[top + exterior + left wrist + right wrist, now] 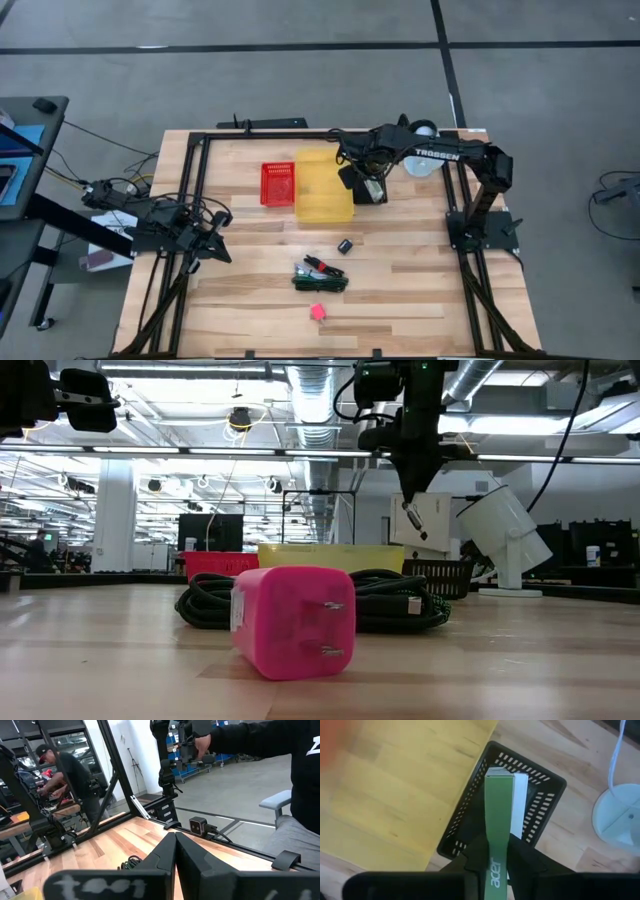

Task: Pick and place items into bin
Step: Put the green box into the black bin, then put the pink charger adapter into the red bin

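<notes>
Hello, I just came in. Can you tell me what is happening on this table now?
The right gripper holds a green and white box over a small black basket, beside the yellow bin and red basket. The box is not released yet. The left gripper waits shut near the table's left edge. Black cords, a pink charger and a small dark piece lie on the table.

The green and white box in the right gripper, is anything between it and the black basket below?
Nothing visible. The green and white box hangs in the right gripper directly over the black basket, whose inside looks bare.
</notes>
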